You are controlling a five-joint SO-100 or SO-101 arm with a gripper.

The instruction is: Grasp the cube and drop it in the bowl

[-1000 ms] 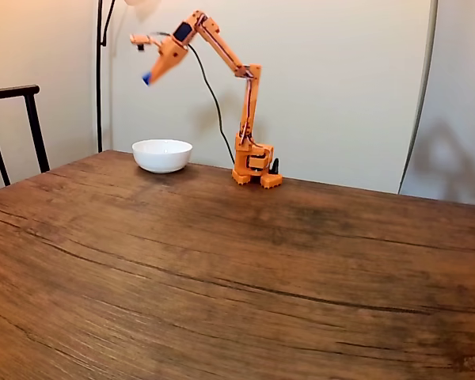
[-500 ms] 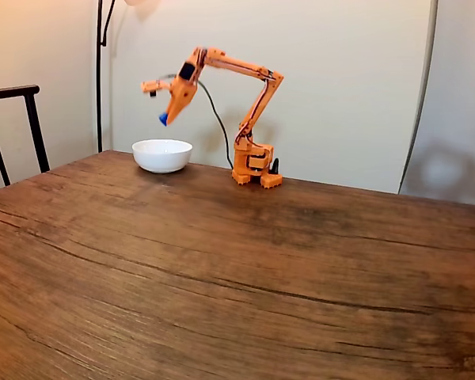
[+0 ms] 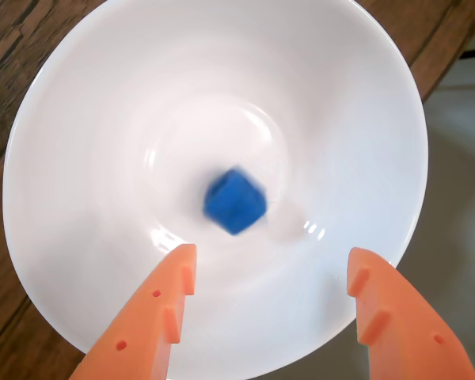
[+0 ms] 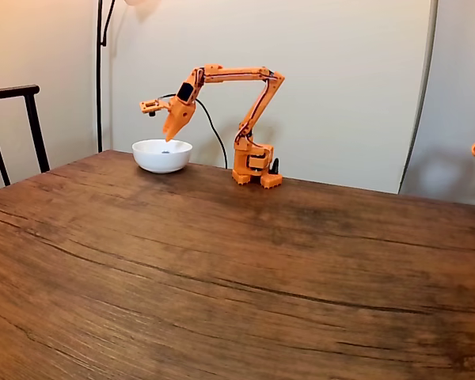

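Cube lies inside the bowl, just beyond the gripper, whose fingers stand apart, empty.

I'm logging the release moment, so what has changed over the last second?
The arm swung its gripper down from high above the table to just over the bowl. It was shut on the cube before; now its fingers are spread and the cube has been let go, blurred inside the bowl near the middle. The bowl, the arm's base and the table stayed where they were.
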